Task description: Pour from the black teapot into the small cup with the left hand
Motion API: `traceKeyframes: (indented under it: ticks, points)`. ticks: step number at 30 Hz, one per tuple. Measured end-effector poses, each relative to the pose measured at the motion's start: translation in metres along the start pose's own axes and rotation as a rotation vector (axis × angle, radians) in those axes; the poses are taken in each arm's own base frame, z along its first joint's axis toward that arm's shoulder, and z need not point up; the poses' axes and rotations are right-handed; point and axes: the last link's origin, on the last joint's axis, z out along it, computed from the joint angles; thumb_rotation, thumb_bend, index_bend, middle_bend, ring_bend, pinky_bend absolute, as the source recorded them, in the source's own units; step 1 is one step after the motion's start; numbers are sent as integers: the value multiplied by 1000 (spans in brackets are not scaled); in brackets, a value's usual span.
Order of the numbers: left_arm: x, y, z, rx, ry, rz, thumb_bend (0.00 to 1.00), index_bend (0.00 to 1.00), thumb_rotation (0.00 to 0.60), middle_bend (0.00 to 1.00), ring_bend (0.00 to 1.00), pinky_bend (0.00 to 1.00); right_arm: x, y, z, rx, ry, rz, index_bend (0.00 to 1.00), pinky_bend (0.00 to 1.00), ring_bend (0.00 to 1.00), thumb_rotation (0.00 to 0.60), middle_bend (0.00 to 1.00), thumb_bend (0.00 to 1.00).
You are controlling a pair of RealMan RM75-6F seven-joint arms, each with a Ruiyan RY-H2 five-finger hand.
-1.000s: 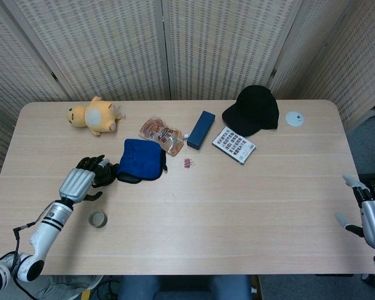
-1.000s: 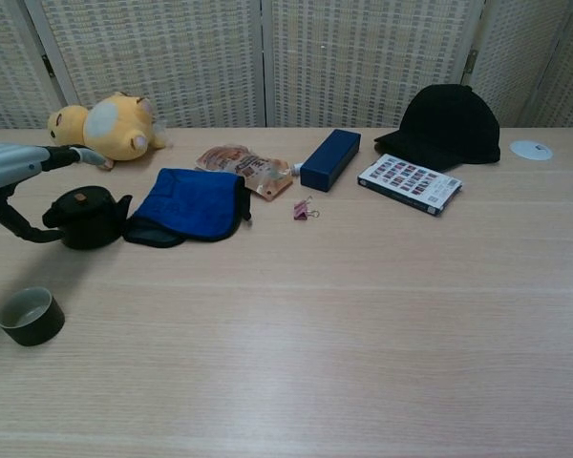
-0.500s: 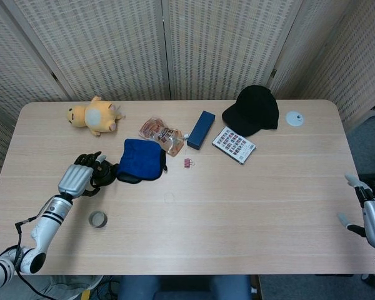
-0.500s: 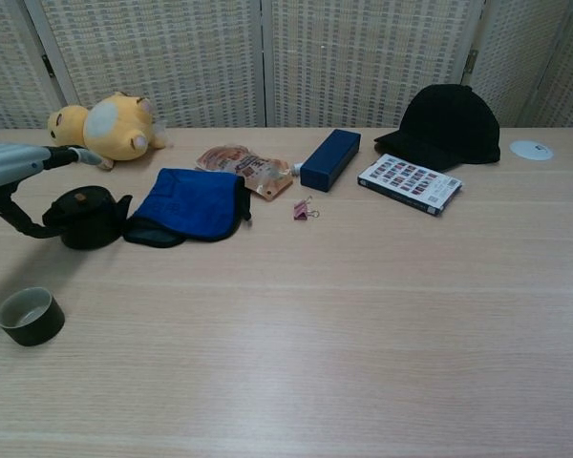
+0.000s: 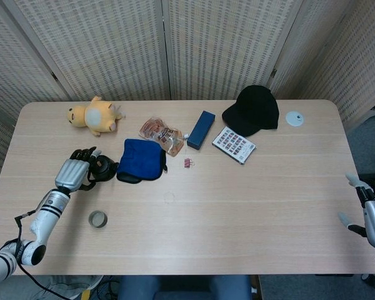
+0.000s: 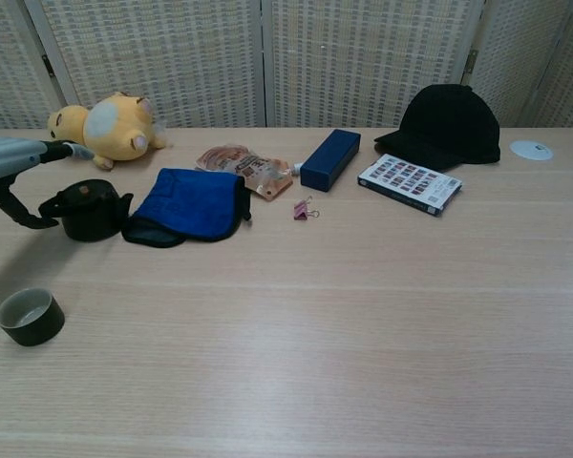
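Observation:
The black teapot (image 5: 104, 169) (image 6: 88, 212) stands on the table just left of the blue cloth, handle to the left and spout toward the cloth. My left hand (image 5: 74, 171) (image 6: 8, 170) is at the teapot's left side, with its dark fingers (image 6: 21, 216) hooked at the handle. The small dark cup (image 5: 98, 219) (image 6: 30, 317) stands upright nearer the table's front edge, apart from the teapot and the hand. My right hand (image 5: 372, 215) hangs off the table's right edge with fingers apart and nothing in it.
The blue cloth (image 5: 141, 160) touches the teapot's right side. Behind lie a yellow plush toy (image 5: 94, 116), a snack packet (image 5: 161, 132), a blue box (image 5: 201, 129), a pink clip (image 5: 188, 163), a card box (image 5: 234, 144), a black cap (image 5: 253, 110) and a white disc (image 5: 294, 119).
My left hand has moved a little toward the back of the table, and the teapot has shifted the same way with it. The cup and my right hand stayed put.

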Motion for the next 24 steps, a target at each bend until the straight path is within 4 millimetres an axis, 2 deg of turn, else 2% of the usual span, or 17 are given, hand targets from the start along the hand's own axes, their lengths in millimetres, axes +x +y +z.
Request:
traceKeyframes:
  ticks: [7, 12, 16, 24]
  points:
    - [3, -4, -6, -1, 8, 9, 273, 43, 600, 0, 60, 22, 0, 0, -1, 3, 0, 1, 162, 179, 159, 600, 277, 160]
    - [9, -6, -17, -23, 40, 1, 273, 162, 600, 18, 111, 1, 0, 0, -1, 4, 0, 2, 162, 179, 159, 600, 277, 160]
    - [14, -4, -27, -45, 70, -20, 273, 258, 600, 106, 190, 0, -1, -1, -1, 8, -1, 4, 162, 179, 159, 600, 277, 160]
    - [12, 6, -33, -66, 60, -58, 272, 250, 600, 116, 196, 0, -1, -1, -2, 10, 2, 3, 162, 179, 159, 600, 277, 160]
